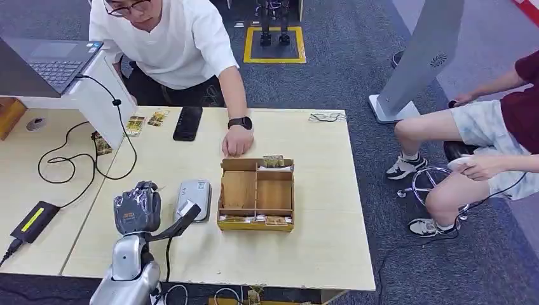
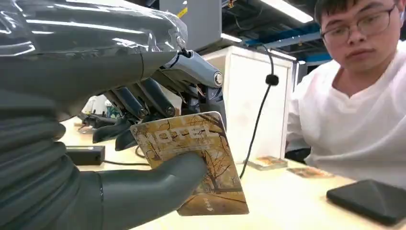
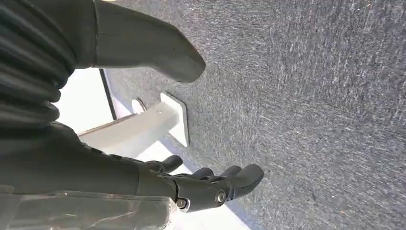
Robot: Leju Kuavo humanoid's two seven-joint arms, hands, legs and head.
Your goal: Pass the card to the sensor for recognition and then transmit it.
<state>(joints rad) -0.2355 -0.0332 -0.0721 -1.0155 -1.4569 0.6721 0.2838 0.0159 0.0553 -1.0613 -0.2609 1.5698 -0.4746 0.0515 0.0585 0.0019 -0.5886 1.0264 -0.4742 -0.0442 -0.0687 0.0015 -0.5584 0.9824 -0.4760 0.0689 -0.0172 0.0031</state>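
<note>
From the head view, you see one left hand (image 1: pixel 136 210) raised above the table (image 1: pixel 318 248), holding one card (image 1: pixel 187 210) to the left of the grey card sensor (image 1: pixel 194 198). Just right of the sensor sits one wooden sorting box (image 1: pixel 257 194) with more cards at its near and far edges. One person in a white shirt rests a hand (image 1: pixel 238 143) on the table beside the box's far side; one black phone (image 1: pixel 188 122) lies farther back. A second person sits on a stool to the right, off the table.

Through the left wrist view, you see the hotel card (image 2: pixel 194 160) pinched between the thick thumb and the darker fingers (image 2: pixel 143 103).

Through the right wrist view, your right hand (image 3: pixel 191 184) hangs over grey carpet, its fingers spread and holding nothing.
</note>
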